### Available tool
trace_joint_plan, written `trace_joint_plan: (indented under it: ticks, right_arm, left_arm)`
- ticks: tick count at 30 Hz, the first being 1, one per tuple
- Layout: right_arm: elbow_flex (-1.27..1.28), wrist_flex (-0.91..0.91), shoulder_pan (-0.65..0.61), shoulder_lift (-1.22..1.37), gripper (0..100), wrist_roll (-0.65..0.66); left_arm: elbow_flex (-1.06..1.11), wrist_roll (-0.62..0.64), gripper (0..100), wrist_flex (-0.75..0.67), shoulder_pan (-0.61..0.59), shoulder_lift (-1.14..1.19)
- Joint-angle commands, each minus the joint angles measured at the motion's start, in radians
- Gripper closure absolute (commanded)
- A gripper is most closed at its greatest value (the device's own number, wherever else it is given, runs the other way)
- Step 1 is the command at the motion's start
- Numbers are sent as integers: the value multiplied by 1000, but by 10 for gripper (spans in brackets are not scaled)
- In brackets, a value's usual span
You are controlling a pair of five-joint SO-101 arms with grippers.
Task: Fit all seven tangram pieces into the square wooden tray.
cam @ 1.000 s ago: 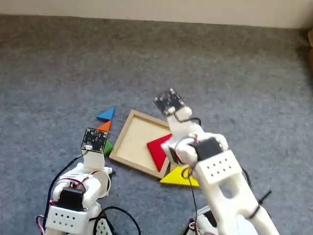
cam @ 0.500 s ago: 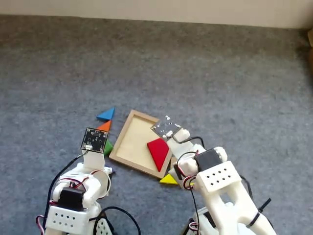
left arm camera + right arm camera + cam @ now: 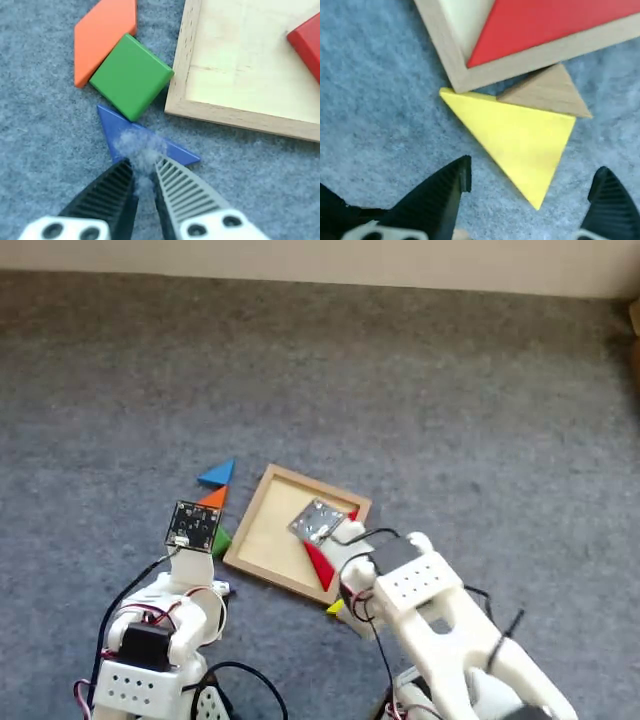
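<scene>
Task thing: the yellow triangle (image 3: 520, 140) lies flat on the carpet (image 3: 450, 390), just outside the near corner of the square wooden tray (image 3: 450, 60). One tip touches that corner.
Tray place: about mid-carpet, nearer the near edge than the far one.
Right gripper: the right gripper (image 3: 534, 172) hangs directly over the yellow triangle. Its fingers are spread wide and hold nothing.
Key relation: the triangle's tapering end sits between the two fingertips, and the rest of the piece runs away from them toward the tray corner.
Long axis: its longest edge slants from the tray corner outward, oblique to the line between the fingers. A straight close would probably catch the narrow end.
Neighbour: a bare wood triangle (image 3: 545, 92) is wedged between the yellow piece and the tray's outer rim, touching both.
In tray: the red triangle (image 3: 545, 25) sits against that same corner.
Nearer arm: the right one, by far.
Left gripper: the left gripper (image 3: 144, 167) is at the tray's other side. Its fingers are drawn almost together, pinching nothing, with their tips at a blue triangle (image 3: 115, 127).
Beside it: a green square (image 3: 131, 76) and an orange parallelogram (image 3: 102, 30), touching each other.
</scene>
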Motion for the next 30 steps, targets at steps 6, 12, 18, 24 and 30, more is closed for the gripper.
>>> trace_joint_plan:
  ticks: [6,12,18,24,30]
  right_arm:
    - [-22,-94,-70,131,642,55]
    - [-24,-142,-68,166,642,92]
    - [-24,-197,-70,162,642,146]
    - [-19,-246,-70,170,642,186]
    - [-15,-295,-70,170,642,198]
  left_arm:
    - [21,11,983,5,-1,-39]
    - [21,11,983,5,-1,-39]
    - [21,11,983,5,-1,-39]
    - [21,11,983,5,-1,-39]
    - [21,11,983,5,-1,-39]
